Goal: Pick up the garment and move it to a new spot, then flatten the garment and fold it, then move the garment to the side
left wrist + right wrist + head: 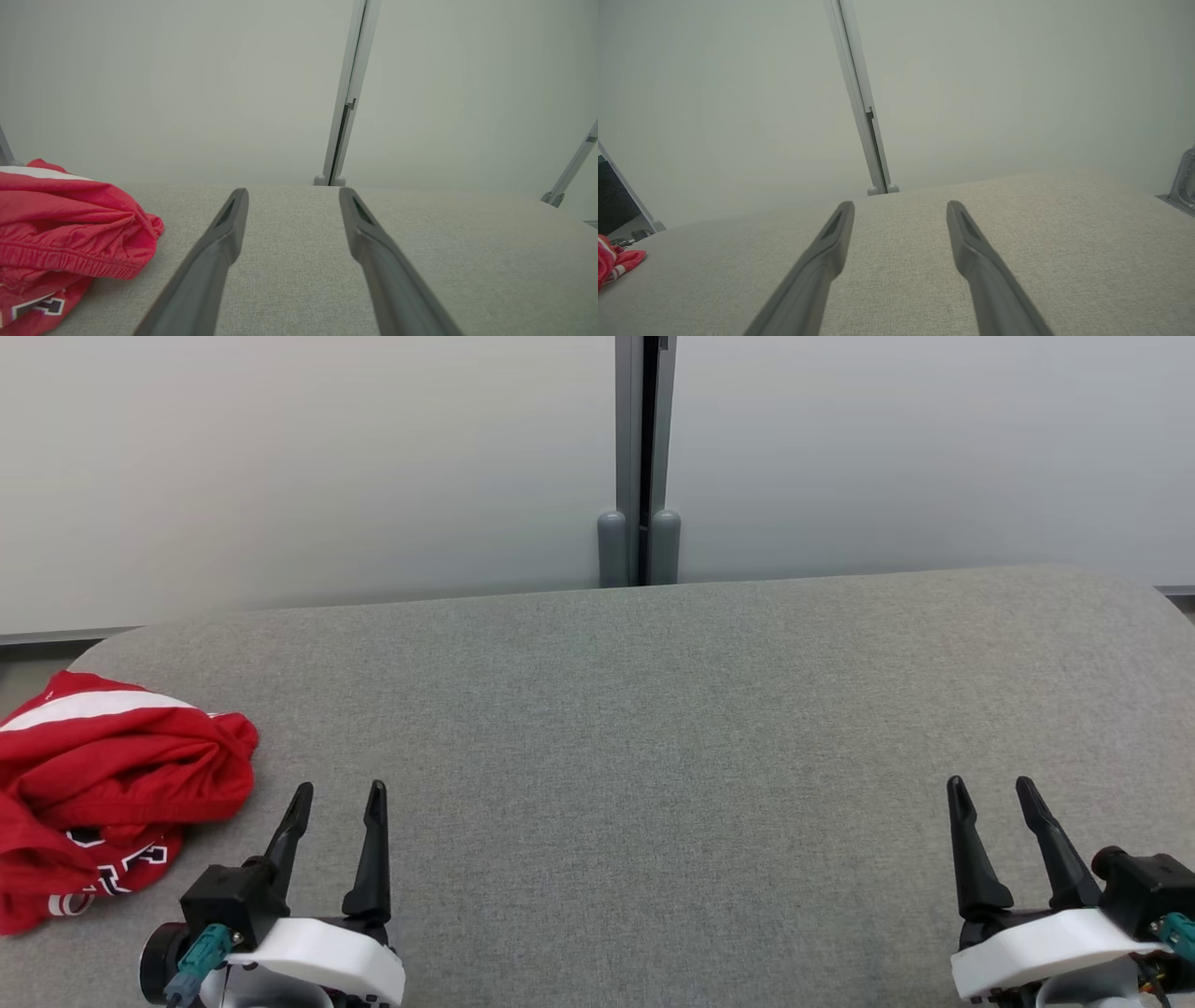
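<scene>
A crumpled red garment point(103, 793) with a white stripe and dark lettering lies bunched at the left end of the grey fabric surface point(653, 756). The left wrist view shows the garment point(65, 233) at the left, with an elastic hem showing. My left gripper point(338, 795) hovers open just to the garment's right, apart from it, with nothing between its fingers point(219, 242). My right gripper point(991, 787) stands open far off at the lower right, holding nothing. A small corner of the garment point(616, 261) peeks in at the left edge of the right wrist view.
A pale partition wall with a grey vertical post point(639, 457) stands right behind the surface. The surface's far corners are rounded, and the garment hangs near its left edge.
</scene>
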